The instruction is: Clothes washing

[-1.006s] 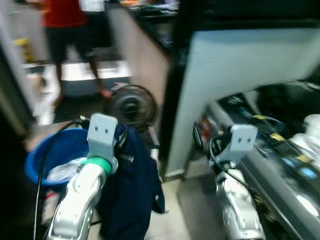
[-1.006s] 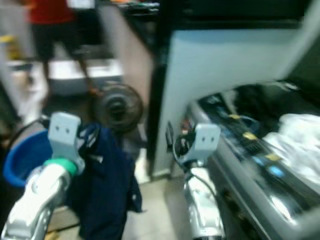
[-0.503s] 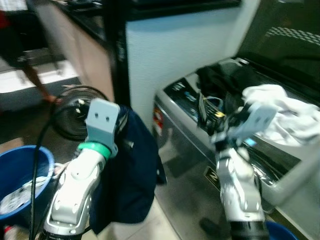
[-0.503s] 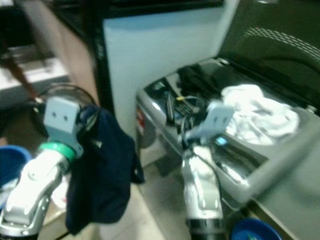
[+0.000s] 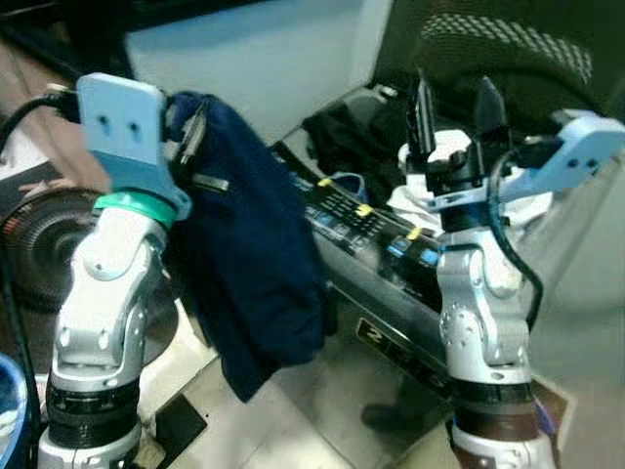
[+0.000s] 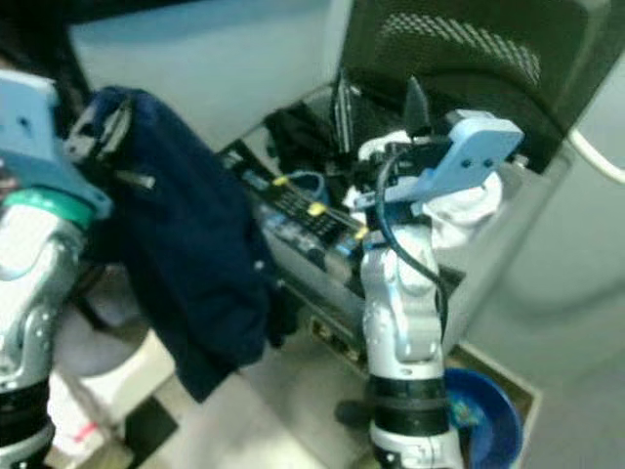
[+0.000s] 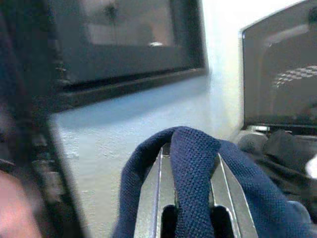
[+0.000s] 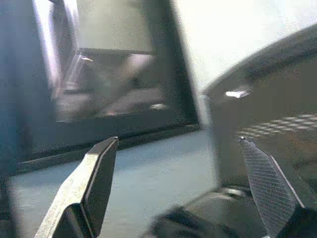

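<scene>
Left gripper (image 7: 190, 198) pinches navy garment (image 5: 249, 264), raised for loading into washer (image 5: 391, 283); right gripper (image 5: 454, 107) fingers spread, empty.

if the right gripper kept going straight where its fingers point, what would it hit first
Probably the raised dark lid of the washing machine. The right gripper is open, fingers pointing up and ahead over the white laundry; depth is hard to judge.
</scene>
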Available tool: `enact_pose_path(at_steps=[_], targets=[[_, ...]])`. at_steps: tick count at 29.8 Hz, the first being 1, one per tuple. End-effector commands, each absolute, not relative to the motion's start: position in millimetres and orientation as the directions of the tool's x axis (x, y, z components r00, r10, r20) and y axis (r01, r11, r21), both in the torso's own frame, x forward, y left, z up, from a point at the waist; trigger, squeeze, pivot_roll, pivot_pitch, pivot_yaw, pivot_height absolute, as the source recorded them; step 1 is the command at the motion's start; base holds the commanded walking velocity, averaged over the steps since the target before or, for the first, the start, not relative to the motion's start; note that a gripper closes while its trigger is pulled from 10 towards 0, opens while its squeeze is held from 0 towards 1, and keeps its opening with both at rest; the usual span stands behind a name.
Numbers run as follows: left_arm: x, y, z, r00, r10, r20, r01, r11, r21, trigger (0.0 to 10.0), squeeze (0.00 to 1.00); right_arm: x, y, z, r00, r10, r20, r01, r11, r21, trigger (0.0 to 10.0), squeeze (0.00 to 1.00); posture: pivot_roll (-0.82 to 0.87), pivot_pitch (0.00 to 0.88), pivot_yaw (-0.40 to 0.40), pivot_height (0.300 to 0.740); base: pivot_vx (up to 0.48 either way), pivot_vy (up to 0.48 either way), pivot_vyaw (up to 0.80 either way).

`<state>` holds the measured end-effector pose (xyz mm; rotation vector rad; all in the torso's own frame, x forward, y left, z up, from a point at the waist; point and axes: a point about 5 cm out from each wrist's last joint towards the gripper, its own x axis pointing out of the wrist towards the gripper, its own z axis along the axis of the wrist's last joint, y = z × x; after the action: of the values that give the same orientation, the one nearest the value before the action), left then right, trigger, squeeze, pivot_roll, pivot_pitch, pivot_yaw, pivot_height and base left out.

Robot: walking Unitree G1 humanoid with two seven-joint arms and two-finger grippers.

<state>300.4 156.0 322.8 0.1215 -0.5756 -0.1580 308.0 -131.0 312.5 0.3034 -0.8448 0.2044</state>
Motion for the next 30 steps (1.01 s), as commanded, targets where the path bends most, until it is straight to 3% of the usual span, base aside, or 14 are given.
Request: enact_pose_path(at_steps=[1, 22, 26, 30], targets=[[296.7, 155.6, 327.2, 0.813, -0.183, 0.553, 0.109, 0.980, 0.164, 10.0, 0.00, 306.0, -130.1, 314.1, 0.642, 0.058, 0.764, -0.309, 0.932, 0.189, 10.0, 0.00, 0.06, 0.015, 0.044, 0.728, 0.000, 0.000, -0.80], [300.8, 156.9, 322.8, 0.837, -0.167, 0.520, 0.111, 0.984, 0.138, 10.0, 0.00, 312.9, -134.0, 299.8, 0.706, 0.051, 0.706, -0.279, 0.937, 0.211, 10.0, 0.00, 0.05, 0.017, 0.040, 0.728, 0.000, 0.000, -0.80], [300.9, 157.3, 322.2, 0.842, -0.163, 0.515, 0.110, 0.985, 0.133, 10.0, 0.00, 314.1, -135.8, 298.0, 0.716, 0.038, 0.697, -0.266, 0.938, 0.222, 10.0, 0.00, 0.05, 0.018, 0.040, 0.728, 0.000, 0.439, -0.80], [300.9, 157.4, 322.3, 0.842, -0.162, 0.515, 0.110, 0.985, 0.130, 10.0, 0.00, 315.8, -137.3, 295.5, 0.728, 0.028, 0.685, -0.247, 0.943, 0.224, 10.0, 0.00, 0.05, 0.019, 0.040, 0.728, 0.000, 0.480, 0.00]])
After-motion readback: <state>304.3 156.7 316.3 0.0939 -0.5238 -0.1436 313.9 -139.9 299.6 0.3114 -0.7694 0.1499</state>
